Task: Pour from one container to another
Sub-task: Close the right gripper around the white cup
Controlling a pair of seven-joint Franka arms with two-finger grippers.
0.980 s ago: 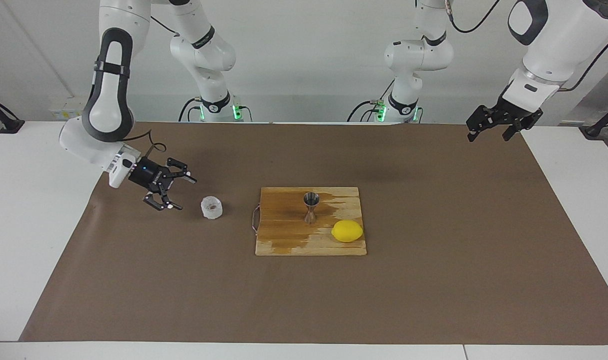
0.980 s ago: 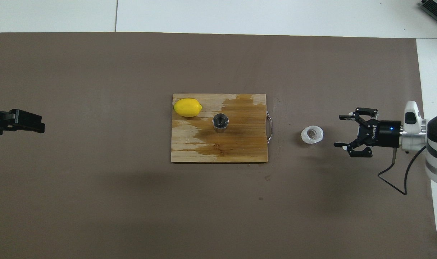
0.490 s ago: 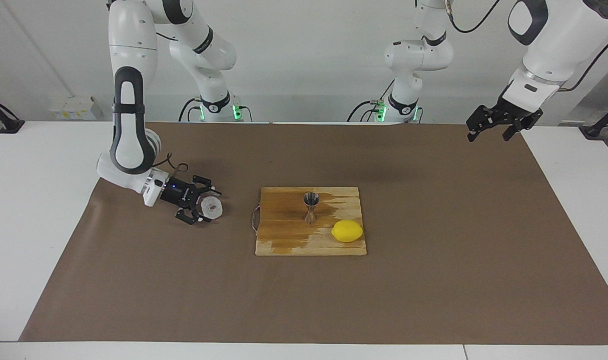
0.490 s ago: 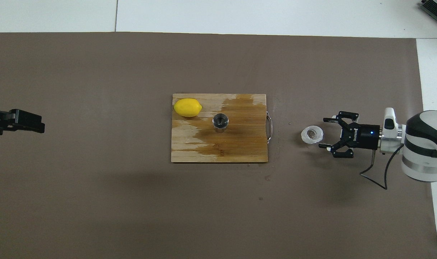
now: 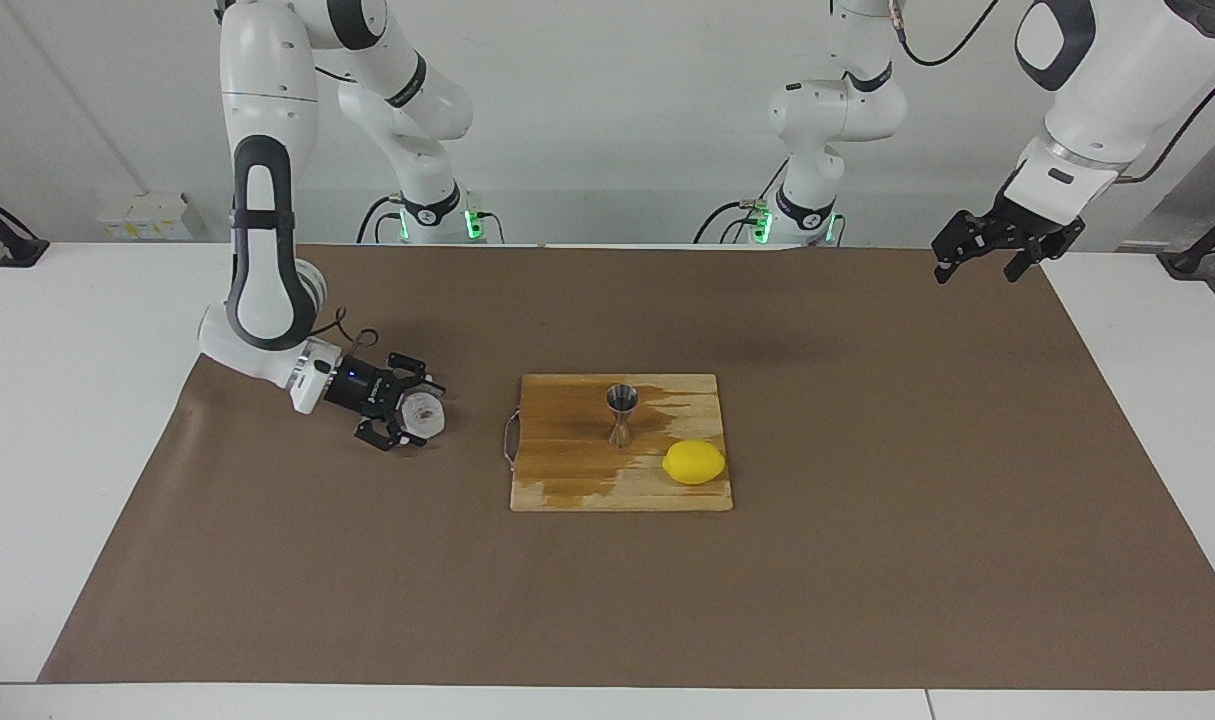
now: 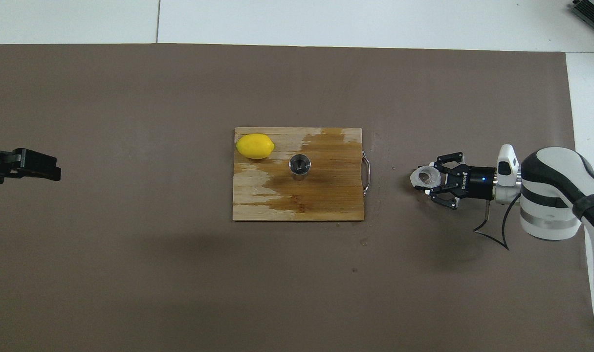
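One small translucent plastic cup (image 5: 426, 411) sits on the brown mat toward the right arm's end of the bench, and the right gripper (image 5: 414, 413) has it from the side, fingers (image 6: 431, 165) clenched on its ridged wall. The cup looks upright and seems to rest on the mat, something dark showing in its bottom. So the step in hand, I'd say, is the grasp itself; lifting and pouring are not yet done.

Beside it, toward the middle of the bench, lies a wooden cutting board (image 5: 567, 470) with a wet-looking dark patch. The steel jigger (image 5: 622, 412) stands upright on it, mouth up, with a lemon (image 5: 694, 462) close by on the same board, a little farther from the robots.

The next move, as I judge it, calls for a level lift, a carry over the board's metal handle (image 6: 367, 173), and a slow tilt over the jigger's narrow mouth. That mouth is small, so aim matters, and soft plastic could buckle under a hard squeeze.

The left gripper (image 5: 993, 249) hangs over the mat's edge at the left arm's end, waiting, fingers spread and holding nothing.
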